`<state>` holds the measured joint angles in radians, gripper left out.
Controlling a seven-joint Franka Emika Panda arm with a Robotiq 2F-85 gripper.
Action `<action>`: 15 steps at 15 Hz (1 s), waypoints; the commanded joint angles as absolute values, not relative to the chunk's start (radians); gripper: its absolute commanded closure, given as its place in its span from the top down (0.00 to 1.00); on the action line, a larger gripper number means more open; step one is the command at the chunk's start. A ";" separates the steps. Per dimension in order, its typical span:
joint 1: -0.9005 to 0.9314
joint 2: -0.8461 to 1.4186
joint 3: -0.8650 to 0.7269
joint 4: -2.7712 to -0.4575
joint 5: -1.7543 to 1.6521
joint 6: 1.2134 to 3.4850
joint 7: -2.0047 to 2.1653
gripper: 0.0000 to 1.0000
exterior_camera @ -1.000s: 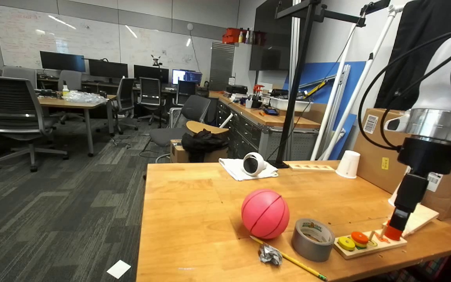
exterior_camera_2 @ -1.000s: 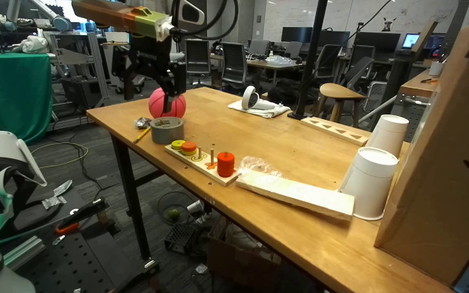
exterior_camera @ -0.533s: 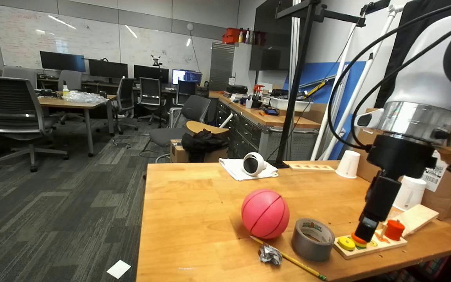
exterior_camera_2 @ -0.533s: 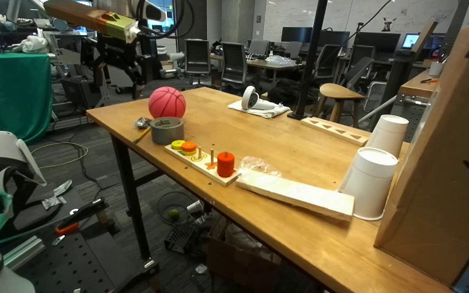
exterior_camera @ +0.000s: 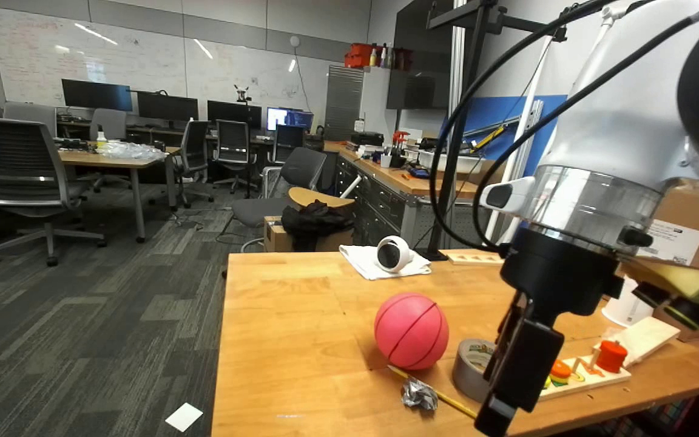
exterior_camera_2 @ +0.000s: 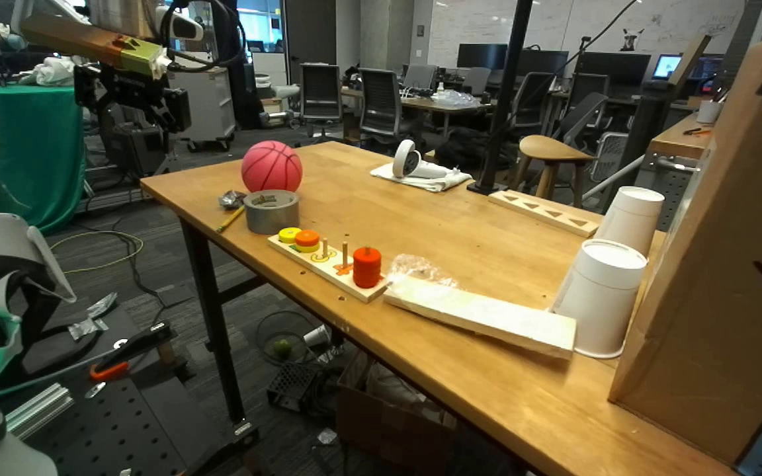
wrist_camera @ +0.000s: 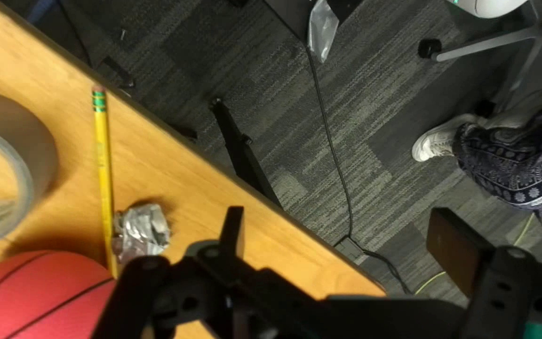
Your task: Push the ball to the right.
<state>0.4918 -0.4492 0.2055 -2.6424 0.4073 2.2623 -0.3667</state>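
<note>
Basically, the gripper (wrist_camera: 337, 227) was spread wide, holding nothing; a hard shove risked rolling the ball (wrist_camera: 35, 299), lower left of the wrist view, into the tape roll (wrist_camera: 38, 150).

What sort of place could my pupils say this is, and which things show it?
Most likely a robotics lab, perhaps one shared with office work: a robot arm, a row of monitors and a written-on whiteboard point that way.
</note>
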 commanded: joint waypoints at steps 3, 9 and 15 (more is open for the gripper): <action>0.530 -0.282 0.244 -2.523 0.440 2.363 -0.395 1.00; 0.514 -0.111 0.268 -2.397 0.466 2.424 -0.429 1.00; 0.468 0.017 0.310 -2.276 0.444 2.478 -0.425 1.00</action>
